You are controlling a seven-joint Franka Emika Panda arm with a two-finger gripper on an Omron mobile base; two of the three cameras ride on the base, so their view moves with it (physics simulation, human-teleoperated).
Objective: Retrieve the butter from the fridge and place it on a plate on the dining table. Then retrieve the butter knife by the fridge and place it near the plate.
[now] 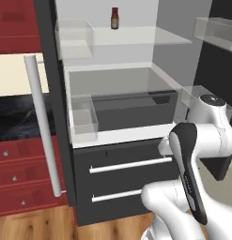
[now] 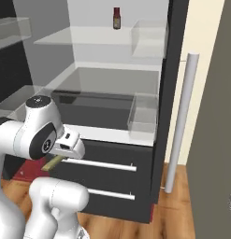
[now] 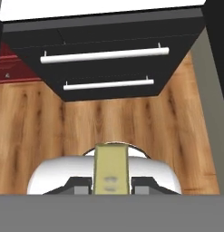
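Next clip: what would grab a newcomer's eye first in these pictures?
The fridge stands wide open, its pale shelves nearly bare except for one small dark red bottle on the top shelf. In front of its two lower drawers, the white arm's tool is shut on a yellow stick of butter, held out over the wooden floor. A long white door handle stands out on the fridge's right door.
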